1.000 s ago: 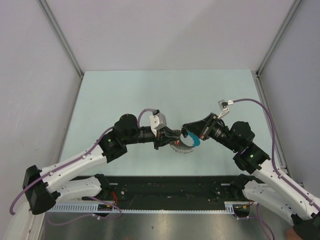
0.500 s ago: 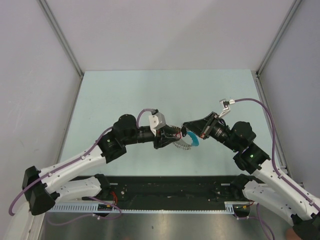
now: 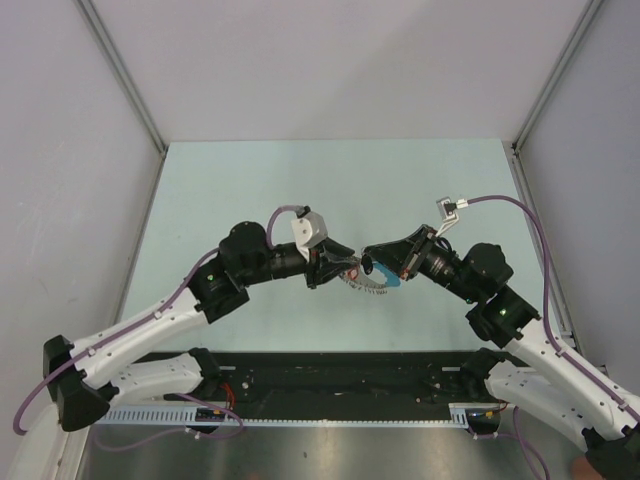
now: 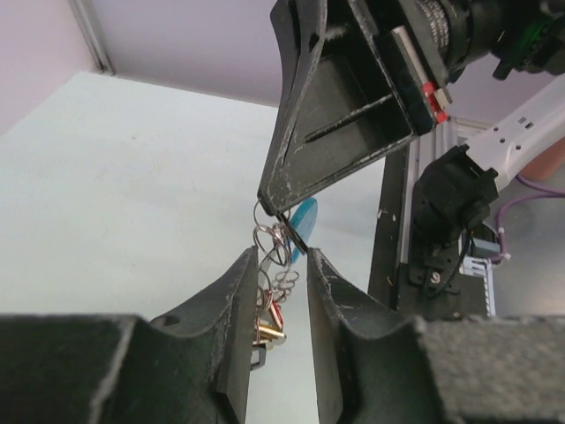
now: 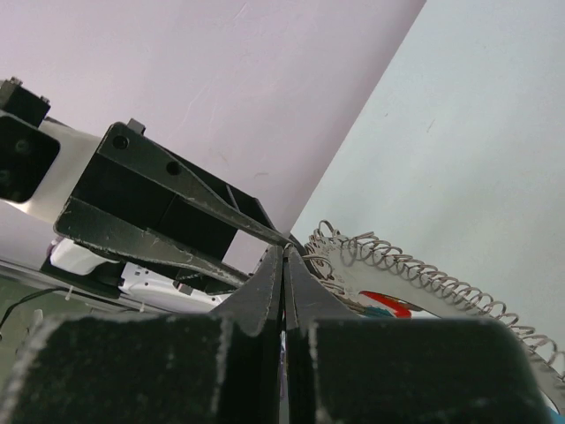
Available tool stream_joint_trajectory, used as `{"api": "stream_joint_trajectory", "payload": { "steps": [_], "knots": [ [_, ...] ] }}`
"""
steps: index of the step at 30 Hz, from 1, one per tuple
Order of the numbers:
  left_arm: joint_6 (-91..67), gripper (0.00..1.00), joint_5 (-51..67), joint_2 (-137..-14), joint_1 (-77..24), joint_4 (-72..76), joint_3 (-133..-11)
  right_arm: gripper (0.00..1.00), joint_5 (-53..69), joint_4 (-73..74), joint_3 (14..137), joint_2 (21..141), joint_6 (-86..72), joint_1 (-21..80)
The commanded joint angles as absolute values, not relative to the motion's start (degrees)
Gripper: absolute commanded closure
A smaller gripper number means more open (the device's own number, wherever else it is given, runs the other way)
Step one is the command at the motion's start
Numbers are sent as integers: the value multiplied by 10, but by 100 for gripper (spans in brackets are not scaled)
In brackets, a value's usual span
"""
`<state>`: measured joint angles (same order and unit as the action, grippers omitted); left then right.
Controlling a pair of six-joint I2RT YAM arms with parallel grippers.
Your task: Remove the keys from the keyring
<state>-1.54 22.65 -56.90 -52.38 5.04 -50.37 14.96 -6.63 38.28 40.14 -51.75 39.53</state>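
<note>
Top external view: the right end effector (image 3: 368,263) is closed, pinching the keyring (image 3: 376,283) above the middle of the table (image 3: 300,180). Just to its left, the left end effector (image 3: 343,262) stands open. The keys (image 4: 268,323) hang in the gap between its fingers.

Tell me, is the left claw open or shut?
Open: in the left wrist view the left gripper has its fingers apart, and wire loops of the keyring show through the gap.
</note>
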Motion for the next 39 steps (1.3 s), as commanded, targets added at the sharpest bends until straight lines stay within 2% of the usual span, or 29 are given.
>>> {"api": "stream_joint_trajectory", "payload": {
  "steps": [1, 10, 16, 21, 28, 39],
  "knots": [
    [-50, 68, 245, -597, -526, 4, -564, 100, 156, -115, 394, 382, -497, 400],
    [-68, 71, 257, -621, -526, -13, -570, 100, 142, -111, 394, 375, -478, 419],
    [-62, 78, 264, -625, -526, -14, -568, 100, 139, -111, 394, 371, -473, 429],
    [-54, 100, 267, -614, -526, -2, -553, 100, 126, -92, 393, 362, -457, 432],
    [-52, 99, 244, -585, -527, 14, -530, 100, 84, -35, 394, 339, -408, 418],
    [-31, 100, 236, -541, -538, 59, -487, 100, 91, -45, 381, 354, -416, 409]
  ]
}}
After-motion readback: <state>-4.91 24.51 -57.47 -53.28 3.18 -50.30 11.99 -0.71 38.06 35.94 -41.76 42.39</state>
